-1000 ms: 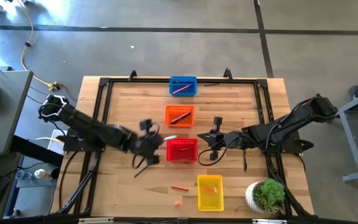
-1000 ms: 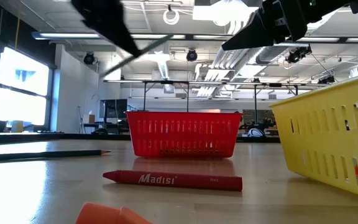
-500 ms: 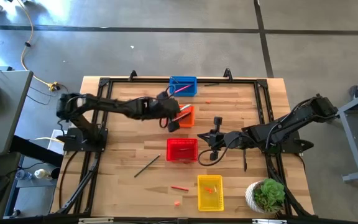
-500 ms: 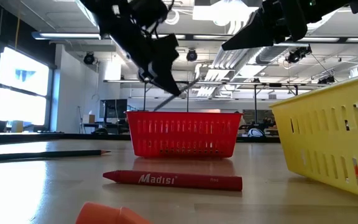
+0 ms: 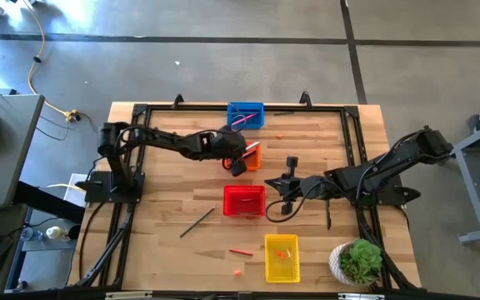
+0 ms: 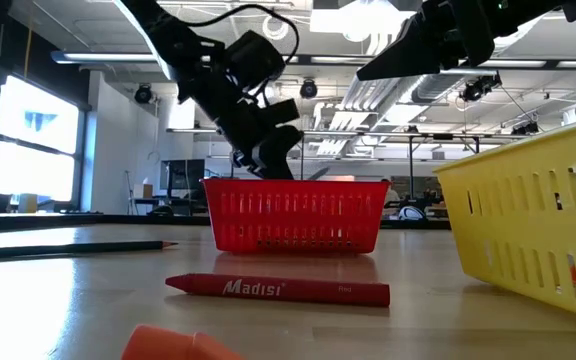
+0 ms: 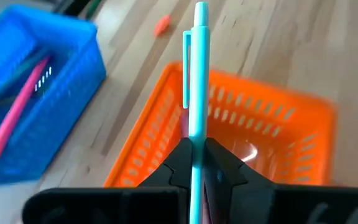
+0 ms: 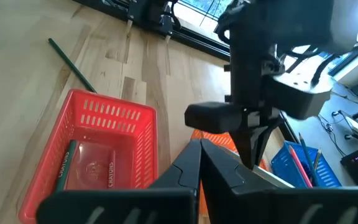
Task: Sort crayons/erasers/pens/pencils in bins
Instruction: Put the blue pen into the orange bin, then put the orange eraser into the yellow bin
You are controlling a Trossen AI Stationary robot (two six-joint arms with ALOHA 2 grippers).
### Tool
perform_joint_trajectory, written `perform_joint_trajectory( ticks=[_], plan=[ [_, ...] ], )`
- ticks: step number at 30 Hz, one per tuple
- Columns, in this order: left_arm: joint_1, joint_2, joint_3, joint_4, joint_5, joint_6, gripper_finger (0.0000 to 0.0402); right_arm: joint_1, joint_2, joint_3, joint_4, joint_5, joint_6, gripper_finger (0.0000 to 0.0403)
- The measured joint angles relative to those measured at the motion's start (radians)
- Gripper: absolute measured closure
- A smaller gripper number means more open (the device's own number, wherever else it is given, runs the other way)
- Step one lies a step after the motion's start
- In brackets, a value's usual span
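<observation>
The left end effector (image 5: pixel 238 161) hangs over the orange bin (image 5: pixel 241 155), clenched on a light teal pen (image 7: pixel 197 93). In the left wrist view the pen stands between the two dark fingers (image 7: pixel 178 163) with its clip end pointing out past them, directly above the bin's open mouth. That placement looks deliberate: the pen is lined up so that a release would drop it inside the mesh walls rather than onto the bench (image 5: pixel 165 200). The orange bin already holds a dark, stick-like item, so this seems to be the pen bin.

The right end effector (image 5: pixel 283 200) waits just beside the red bin (image 5: pixel 244 201), its fingers pressed together on nothing, clear of the left arm's path.

The blue bin (image 5: pixel 245 115) holds a pink stick, the red bin holds crayons (image 8: pixel 65 163), and the yellow bin (image 5: pixel 281 257) carries small orange-red erasers.

Still loose on the bench are a dark pencil (image 5: pixel 197 222), a red crayon (image 6: pixel 278 289) and an orange-red eraser (image 5: pixel 238 272), near the yellow bin, so sorting appears well along but unfinished.
</observation>
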Motion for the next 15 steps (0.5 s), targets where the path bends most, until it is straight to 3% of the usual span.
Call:
perform_joint_trajectory(
  ticks=[15],
  plan=[
    [-0.002, -0.006, 0.0, 0.041, -0.023, 0.03, 0.0303, 0.0, 0.0, 0.0, -0.003, 0.0, 0.002, 0.0403]
  ],
)
